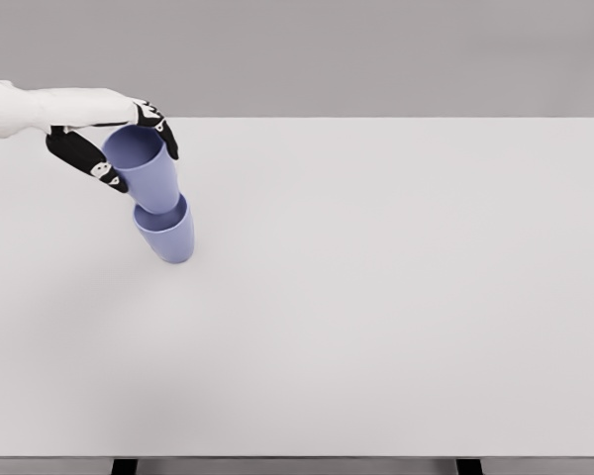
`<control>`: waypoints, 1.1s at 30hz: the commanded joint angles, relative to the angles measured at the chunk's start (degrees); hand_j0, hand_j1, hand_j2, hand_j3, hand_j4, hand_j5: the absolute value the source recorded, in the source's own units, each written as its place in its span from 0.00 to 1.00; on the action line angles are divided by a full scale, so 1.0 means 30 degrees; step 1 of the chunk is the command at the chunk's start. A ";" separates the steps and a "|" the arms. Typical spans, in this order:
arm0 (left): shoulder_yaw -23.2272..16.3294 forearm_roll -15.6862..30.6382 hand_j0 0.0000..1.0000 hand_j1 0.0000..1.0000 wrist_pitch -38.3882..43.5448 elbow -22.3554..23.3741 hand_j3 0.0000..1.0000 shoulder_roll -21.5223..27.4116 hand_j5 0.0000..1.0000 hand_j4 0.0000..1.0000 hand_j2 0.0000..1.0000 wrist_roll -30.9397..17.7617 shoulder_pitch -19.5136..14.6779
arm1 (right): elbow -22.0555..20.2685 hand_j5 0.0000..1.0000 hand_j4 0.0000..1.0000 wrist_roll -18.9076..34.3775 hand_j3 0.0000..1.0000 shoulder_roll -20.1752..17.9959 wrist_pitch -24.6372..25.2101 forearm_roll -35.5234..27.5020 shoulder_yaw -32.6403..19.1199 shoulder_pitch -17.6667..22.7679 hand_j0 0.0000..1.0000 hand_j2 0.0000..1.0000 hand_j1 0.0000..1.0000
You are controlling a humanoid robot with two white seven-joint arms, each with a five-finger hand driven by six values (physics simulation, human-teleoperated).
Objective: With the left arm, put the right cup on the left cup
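L arm in from left, hand curled, gripping.

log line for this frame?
left hand: shut on upper cup | upper cup: base entering lower cup | table | right arm: unseen

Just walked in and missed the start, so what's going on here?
The robot's left hand grips a purple cup and holds its base in the mouth of a second purple cup standing on the white table. The held cup is tilted and its fingers are wrapped around it.
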 commanded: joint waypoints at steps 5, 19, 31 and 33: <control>0.0020 0.0378 0.61 0.61 0.0033 -0.0353 0.61 0.0177 0.61 0.61 0.61 0.0001 0.0029 | 0.0006 1.00 1.00 0.0008 1.00 -0.0001 -0.0012 0.0025 0.0001 0.0000 1.00 1.00 1.00; -0.0010 0.0378 0.61 0.61 0.0033 -0.0353 0.61 0.0470 0.61 0.61 0.61 0.0001 0.0088 | 0.0006 1.00 1.00 0.0008 1.00 -0.0001 -0.0012 0.0025 0.0001 0.0000 1.00 1.00 1.00; 0.0019 0.0378 0.61 0.61 0.0004 -0.0382 0.61 0.0470 0.61 0.61 0.61 0.0001 0.0117 | 0.0006 1.00 1.00 0.0008 1.00 -0.0001 -0.0012 0.0025 0.0001 -0.0029 1.00 1.00 1.00; 0.0020 0.0407 0.61 0.61 0.0003 -0.0616 0.61 0.0499 0.61 0.61 0.61 0.0001 0.0176 | 0.0006 1.00 1.00 0.0008 1.00 -0.0001 -0.0012 0.0025 0.0001 0.0000 1.00 1.00 1.00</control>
